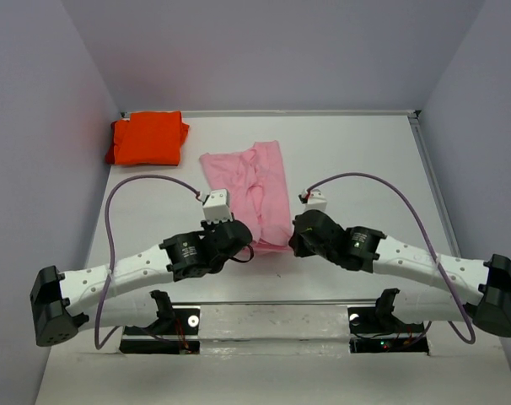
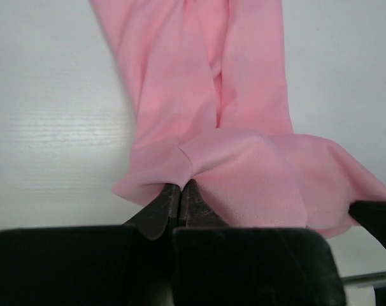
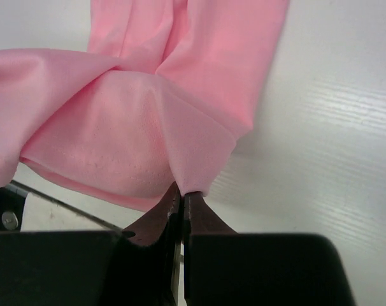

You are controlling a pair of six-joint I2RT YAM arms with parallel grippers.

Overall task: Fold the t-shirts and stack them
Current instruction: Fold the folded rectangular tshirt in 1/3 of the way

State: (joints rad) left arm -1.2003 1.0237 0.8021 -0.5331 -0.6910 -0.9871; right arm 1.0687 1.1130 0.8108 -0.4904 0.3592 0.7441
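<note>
- Two t-shirts are sharing the bench point(image 1: 365, 160) you are working at. The orange t-shirt point(image 1: 147, 137) is sitting folded in the far left corner, well apart from the pink t-shirt point(image 1: 251, 190) in the middle.
- A purple cable point(image 1: 146, 177) is arching over each arm, clear of the cloth.
- Your left fingers point(image 2: 171, 197) are pressing together on the near left corner of the pink t-shirt. Your right fingers point(image 3: 167, 207) are clamping its near right corner, and the hem is bunching between them.
- The pink t-shirt is lying as a wrinkled strip, running lengthwise from your arms toward the far wall, with its far end leaning slightly left.
- The bench is showing a white, faintly grained top, and plain pale grey walls point(image 1: 272, 51) are standing around it.
</note>
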